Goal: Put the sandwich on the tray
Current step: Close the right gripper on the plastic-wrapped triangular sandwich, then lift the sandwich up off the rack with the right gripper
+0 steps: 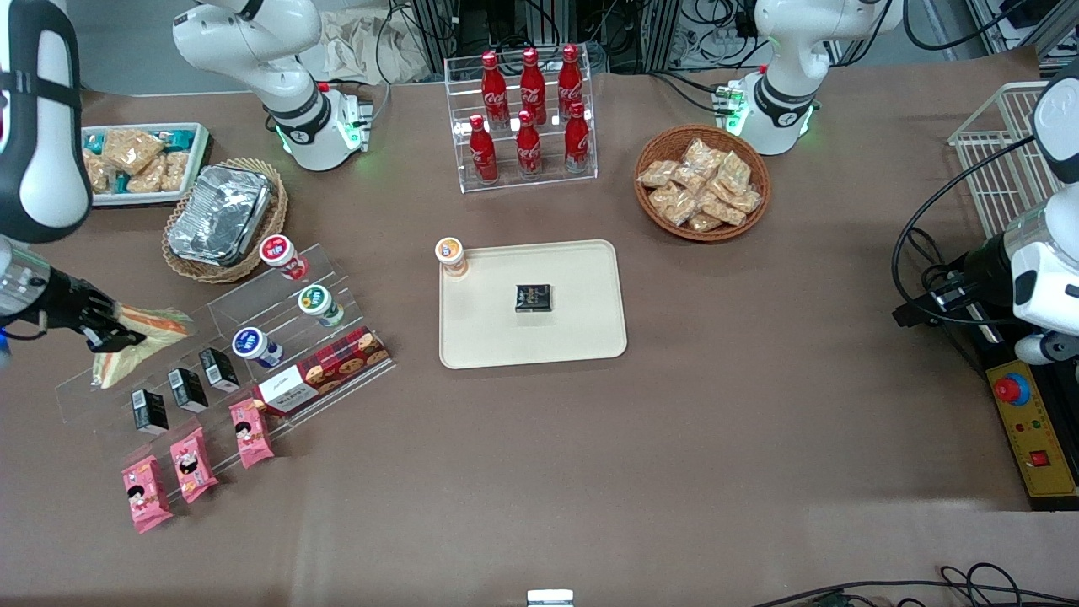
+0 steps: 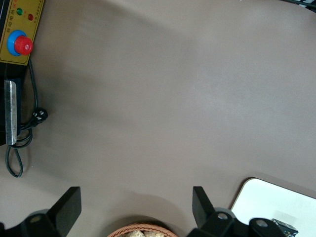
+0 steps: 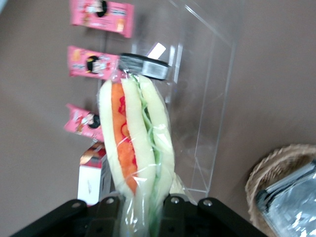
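From the front view, I have the hand [image 1: 114,335] closed on one corner of the sandwich [image 1: 139,344], which hangs lifted above the clear stepped display rack [image 1: 228,354] at the working arm's end of the table [image 1: 674,438]. The tray [image 1: 582,337] sits mid-table, well apart, already carrying one small black packet [image 1: 534,298] and one orange-lidded cup [image 1: 452,256] at a corner. To do this well I judge I should carry the wedge high enough to clear the rack's goods, then lower it onto bare tray nearer the camera than the packet. I count six red cola bottles [image 1: 529,110], three lidded cups on the rack [image 1: 282,255], three black cartons [image 1: 185,389] and three pink packets [image 1: 194,464].

The left wrist view shows a tray corner.

In the right wrist view the fingers [image 3: 111,210] pinch the wrapped sandwich's end; its orange and green filling faces the camera.
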Robot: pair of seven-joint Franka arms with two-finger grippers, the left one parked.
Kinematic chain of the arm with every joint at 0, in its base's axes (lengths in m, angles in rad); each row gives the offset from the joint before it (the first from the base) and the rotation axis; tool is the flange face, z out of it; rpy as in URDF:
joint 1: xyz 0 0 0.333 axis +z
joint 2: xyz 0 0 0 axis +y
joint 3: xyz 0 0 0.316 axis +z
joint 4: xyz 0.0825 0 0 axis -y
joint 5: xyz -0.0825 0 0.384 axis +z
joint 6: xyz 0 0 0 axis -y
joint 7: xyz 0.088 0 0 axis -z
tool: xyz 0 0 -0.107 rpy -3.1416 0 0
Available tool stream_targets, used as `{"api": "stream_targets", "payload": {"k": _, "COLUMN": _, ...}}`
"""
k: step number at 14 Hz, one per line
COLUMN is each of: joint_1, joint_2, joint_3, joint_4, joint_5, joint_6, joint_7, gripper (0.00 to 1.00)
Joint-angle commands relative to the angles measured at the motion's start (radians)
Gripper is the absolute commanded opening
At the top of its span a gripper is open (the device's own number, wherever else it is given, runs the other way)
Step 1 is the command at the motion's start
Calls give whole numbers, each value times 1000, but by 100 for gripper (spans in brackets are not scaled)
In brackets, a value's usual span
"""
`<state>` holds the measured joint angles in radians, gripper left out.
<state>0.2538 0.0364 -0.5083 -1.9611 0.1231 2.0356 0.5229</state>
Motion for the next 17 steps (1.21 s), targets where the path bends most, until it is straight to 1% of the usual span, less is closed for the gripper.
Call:
{"api": "stream_targets", "payload": {"k": 1, "joint_1": 15, "joint_2": -27, "joint_3": 68, "joint_4": 80, "joint_5": -80, "joint_6": -107, "joint_7": -41, "gripper": 0}}
{"api": "stream_targets", "payload": {"k": 3, "joint_1": 22, "joint_2": -6, "joint_3": 121, "joint_4": 157, "joint_5": -85, "joint_6": -213, "joint_7": -43, "gripper": 0}}
{"api": "stream_targets", "payload": {"k": 5, "joint_1": 47, "joint_2": -18, "joint_3": 151, "joint_4": 169, "joint_5": -97, "joint_6": -247, "joint_7": -88, "gripper": 0}}
{"api": "stream_targets", "payload": {"k": 7, "joint_1": 100, "joint_2": -15, "joint_3": 165, "joint_4": 200, "joint_5": -97, "joint_6": -288, "joint_7": -225, "gripper": 0}}
{"api": "stream_targets", "payload": {"k": 8, "joint_1": 131, "joint_2": -16, "joint_3": 165, "joint_4": 203, "joint_5": -92, "joint_6": -294, "joint_7": -254, "gripper": 0}}
{"api": "stream_targets", "payload": {"k": 10, "joint_1": 192, "joint_2": -23, "joint_3": 166, "joint_4": 211, "joint_5": -105, "joint_6": -295, "joint_7": -314, "gripper": 0}}
{"api": "stream_targets", "payload": {"k": 13, "joint_1": 217, "joint_2": -4, "joint_3": 174, "joint_4": 220, "joint_5": -95, "joint_6": -281, "joint_7": -560, "gripper": 0}}
{"api": "stream_targets", "payload": {"k": 14, "joint_1": 231, "joint_2": 19, "joint_3": 174, "joint_4": 223, "joint_5": -94, "joint_6": -279, "joint_7": -652, "gripper": 0}}
{"api": "stream_targets", "payload": {"k": 17, "joint_1": 278, "joint_2": 98, "joint_3": 179, "joint_4": 280, "joint_5": -100, "joint_6": -249, "joint_7": -858, "gripper": 0}}
